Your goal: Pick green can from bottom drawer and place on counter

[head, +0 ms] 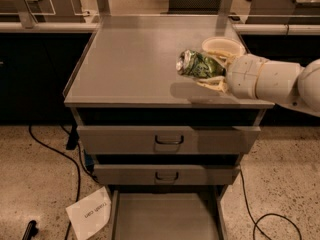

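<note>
You have the gripper (pixel 207 69) over the counter (pixel 135 59), toward 2 o'clock from the middle of the view, with its arm (pixel 270 79) reaching in from 3 o'clock. Its cream fingers (pixel 214 84) are closed on the green can (pixel 194 64), one above and one below. The can lies on its side, silver end facing 9 o'clock, body dented. It casts a shadow on the grey top just under it; it does not touch the surface. A white bowl (pixel 223 44) sits just behind the can, at its 1 o'clock. The bottom drawer (pixel 165 216) stands pulled out at 6 o'clock, flat floor showing. Above it are two drawers with dark handles, the upper (pixel 120 140) and lower (pixel 125 175). A paper sheet (pixel 89 214) lies on the floor at 7 o'clock.
</note>
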Motion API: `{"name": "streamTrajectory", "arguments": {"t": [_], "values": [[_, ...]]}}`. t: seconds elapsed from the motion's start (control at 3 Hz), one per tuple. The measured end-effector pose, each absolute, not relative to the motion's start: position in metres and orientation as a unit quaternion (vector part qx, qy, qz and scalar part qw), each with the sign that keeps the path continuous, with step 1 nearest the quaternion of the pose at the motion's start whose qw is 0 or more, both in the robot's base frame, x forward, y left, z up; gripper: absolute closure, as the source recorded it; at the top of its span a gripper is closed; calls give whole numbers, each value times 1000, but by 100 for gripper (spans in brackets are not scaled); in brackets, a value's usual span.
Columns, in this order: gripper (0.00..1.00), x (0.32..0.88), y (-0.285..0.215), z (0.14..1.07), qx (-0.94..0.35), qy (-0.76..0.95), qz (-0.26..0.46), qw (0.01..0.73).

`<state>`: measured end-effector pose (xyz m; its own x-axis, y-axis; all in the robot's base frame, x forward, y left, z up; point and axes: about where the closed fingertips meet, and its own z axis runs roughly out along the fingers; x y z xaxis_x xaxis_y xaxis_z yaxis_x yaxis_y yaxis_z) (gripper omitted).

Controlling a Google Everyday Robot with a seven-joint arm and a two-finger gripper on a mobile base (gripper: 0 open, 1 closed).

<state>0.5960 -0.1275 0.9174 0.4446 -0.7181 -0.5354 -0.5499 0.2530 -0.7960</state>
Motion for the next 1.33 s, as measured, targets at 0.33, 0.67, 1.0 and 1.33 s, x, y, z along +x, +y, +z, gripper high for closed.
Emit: {"name": "streamTrajectory", "arguments": {"t": [0.33,0.67,1.0,1.33], "values": [[100,649,-127,896,-601,535,-41,592],[100,652,-125,896,-601,535,-39,593],[81,652,-125,896,-601,535,-39,593],[58,652,-125,896,-601,535,-39,593]]}}
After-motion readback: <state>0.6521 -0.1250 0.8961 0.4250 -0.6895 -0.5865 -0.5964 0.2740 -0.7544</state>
